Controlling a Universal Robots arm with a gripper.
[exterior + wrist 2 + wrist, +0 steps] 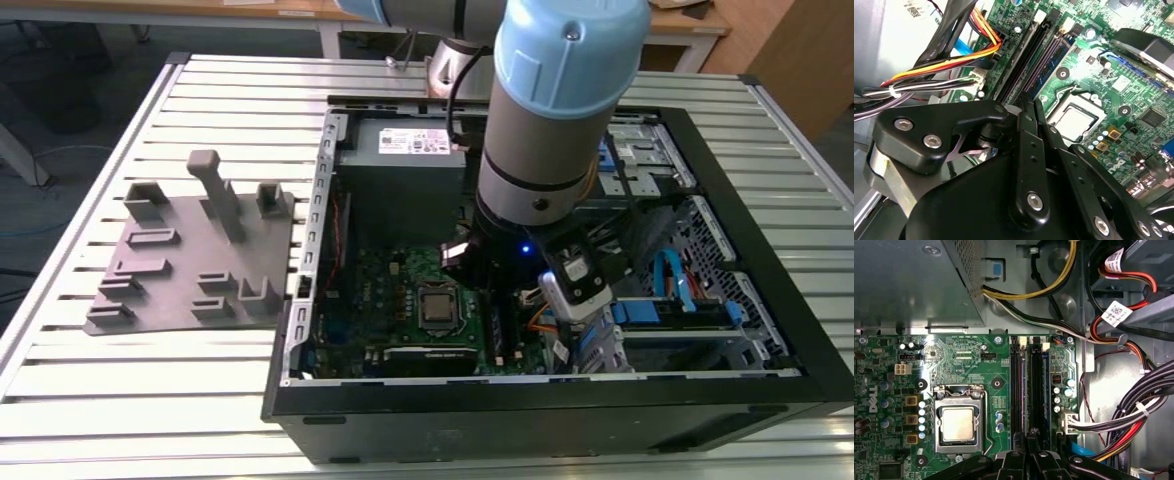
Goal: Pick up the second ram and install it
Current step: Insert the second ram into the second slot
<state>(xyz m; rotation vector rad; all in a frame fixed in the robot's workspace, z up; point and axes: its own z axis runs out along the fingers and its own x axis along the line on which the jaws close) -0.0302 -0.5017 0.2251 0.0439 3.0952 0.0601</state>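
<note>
The second ram (1051,57) is a thin dark blue-green stick with black chips. It stands on edge along the black memory slots (1016,385) of the motherboard, beside the processor socket (956,422). My gripper (1029,102) is low inside the open computer case (534,410), its black fingers (1021,140) drawn close together on the stick's near end. In the first wrist view the gripper (1026,435) straddles the ram (1025,390) at the slot line. In the exterior view the arm (547,150) covers this spot.
A grey moulded tray (160,270) with upright posts lies on the slatted table at the exterior view's left. Cable bundles (1134,410) run close beside the slots. The power supply (400,165) and the drive cage (667,300) crowd the case.
</note>
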